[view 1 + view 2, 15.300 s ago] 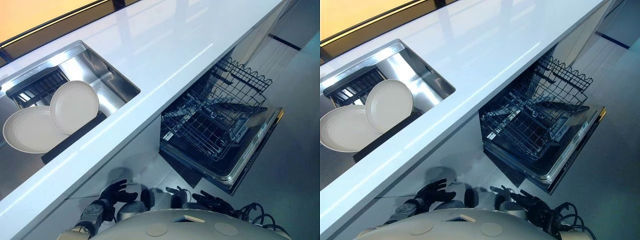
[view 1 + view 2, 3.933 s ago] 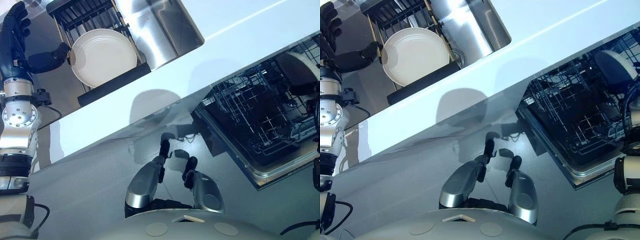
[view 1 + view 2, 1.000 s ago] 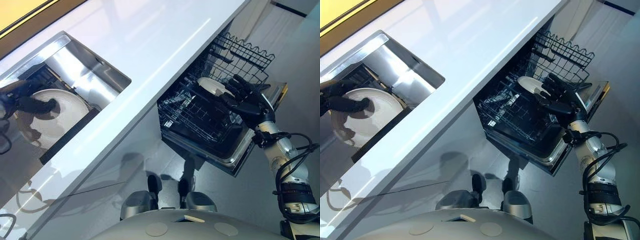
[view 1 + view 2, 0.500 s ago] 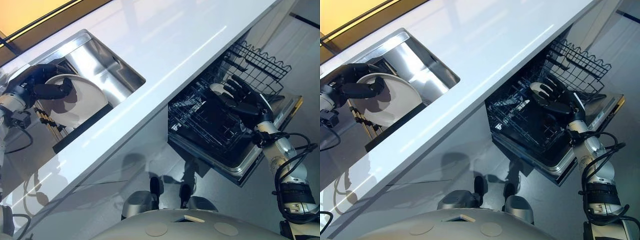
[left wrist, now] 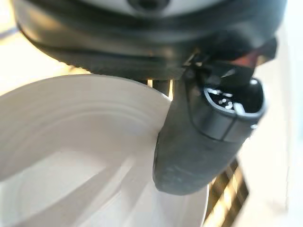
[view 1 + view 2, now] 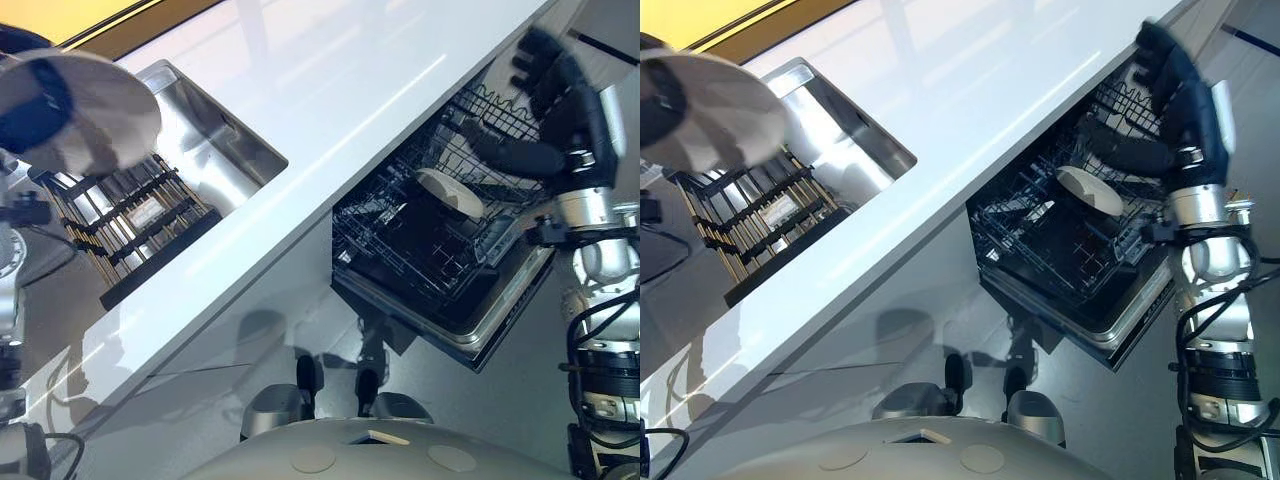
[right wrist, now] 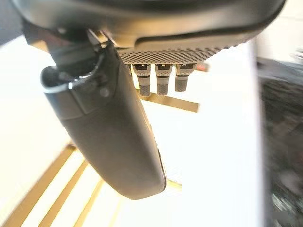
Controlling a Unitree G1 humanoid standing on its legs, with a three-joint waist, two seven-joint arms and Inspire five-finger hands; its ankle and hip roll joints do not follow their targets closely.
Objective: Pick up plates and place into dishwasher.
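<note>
My left hand (image 5: 199, 142) pinches a plate (image 6: 85, 110) by its rim, clear above the sink rack (image 6: 135, 215) — free to carry. My right hand (image 6: 550, 110) hangs with fingers relaxed above the dishwasher rack (image 6: 440, 250) — another plate (image 6: 1090, 190) stands there.

The remaining plate (image 6: 80, 110) has been lifted off the sink rack (image 6: 135, 215) to the upper left by the left hand (image 6: 35, 108). The right hand (image 6: 555, 110) has been raised clear of the dishwasher plate (image 6: 450, 192), fingers spread.

A white countertop (image 6: 330, 90) holds a steel sink (image 6: 215, 135) with a dark drying rack (image 6: 140, 215) inside.
</note>
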